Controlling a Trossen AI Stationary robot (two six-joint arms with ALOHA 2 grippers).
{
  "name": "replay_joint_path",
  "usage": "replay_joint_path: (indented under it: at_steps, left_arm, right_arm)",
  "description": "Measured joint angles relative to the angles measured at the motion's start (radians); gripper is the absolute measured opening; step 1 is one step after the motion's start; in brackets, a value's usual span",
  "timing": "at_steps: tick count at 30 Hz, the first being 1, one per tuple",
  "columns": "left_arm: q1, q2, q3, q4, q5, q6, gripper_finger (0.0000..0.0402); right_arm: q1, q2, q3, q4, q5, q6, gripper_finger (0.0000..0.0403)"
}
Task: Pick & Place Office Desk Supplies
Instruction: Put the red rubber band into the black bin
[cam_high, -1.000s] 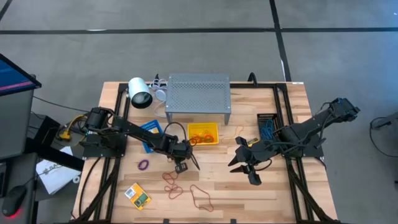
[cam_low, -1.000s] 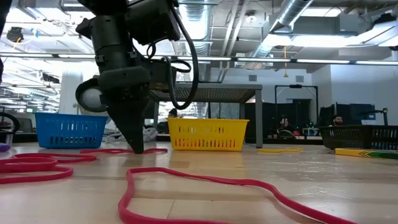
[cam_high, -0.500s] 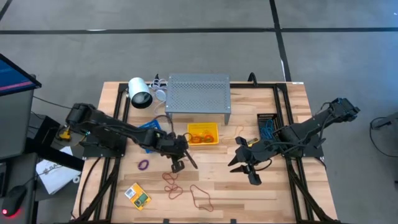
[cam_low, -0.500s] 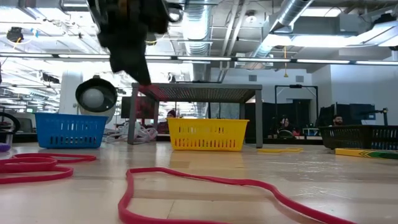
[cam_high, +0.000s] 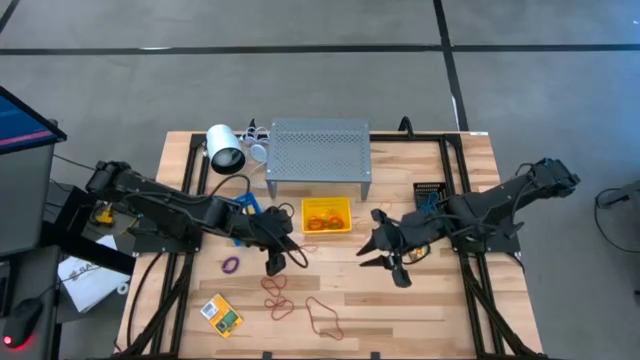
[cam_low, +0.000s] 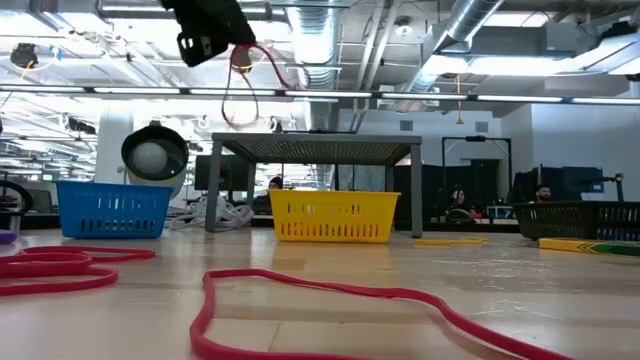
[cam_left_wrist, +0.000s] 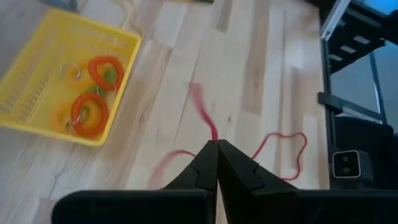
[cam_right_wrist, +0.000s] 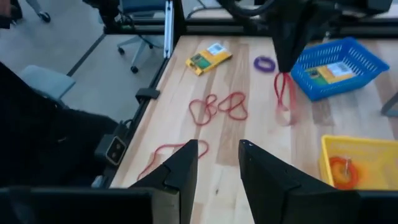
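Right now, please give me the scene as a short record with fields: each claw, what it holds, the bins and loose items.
left claw: shut on red band, lifted above table
right claw: open, holds nothing, waits above table right of yellow bin
yellow bin: orange bands inside
blue bin: crayon box inside
loose on table: red bands, purple band, crayon box
shelf: behind yellow bin

1. You have the perforated shelf (cam_high: 319, 150) at the table's back middle, with a bin (cam_high: 327, 215) holding band loops just in front of it.
2. Left of that bin sits another bin (cam_high: 240, 212) with a box inside.
3. Loose rubber bands (cam_high: 278, 294) lie near the front edge, a crayon box (cam_high: 221, 315) to their left.
4. A third bin (cam_high: 431, 199) stands on the right side.
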Motion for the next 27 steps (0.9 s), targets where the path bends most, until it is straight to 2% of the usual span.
replay_joint_path:
  at_steps: [6, 11, 14, 17, 27]
  left_arm:
    - [0.000, -0.001, 0.000, 0.076, 0.008, 0.059, 0.0000]
    - [0.006, -0.001, 0.000, 0.166, 0.008, 0.138, 0.0000]
    - [0.015, -0.001, 0.000, 0.207, 0.008, 0.180, 0.0000]
    - [0.023, -0.001, 0.000, 0.213, 0.008, 0.193, 0.0000]
    - [0.023, -0.001, 0.000, 0.217, 0.026, 0.201, 0.0000]
  right_arm:
    - [-0.087, 0.006, 0.000, 0.058, -0.069, -0.003, 0.0148]
    - [-0.158, 0.103, 0.000, 0.161, -0.173, -0.002, 0.0193]
    - [-0.182, 0.180, 0.000, 0.227, -0.219, 0.028, 0.0206]
    - [-0.202, 0.232, 0.000, 0.258, -0.262, 0.043, 0.0204]
    - [-0.217, 0.355, 0.124, 0.222, -0.272, -0.041, 0.0164]
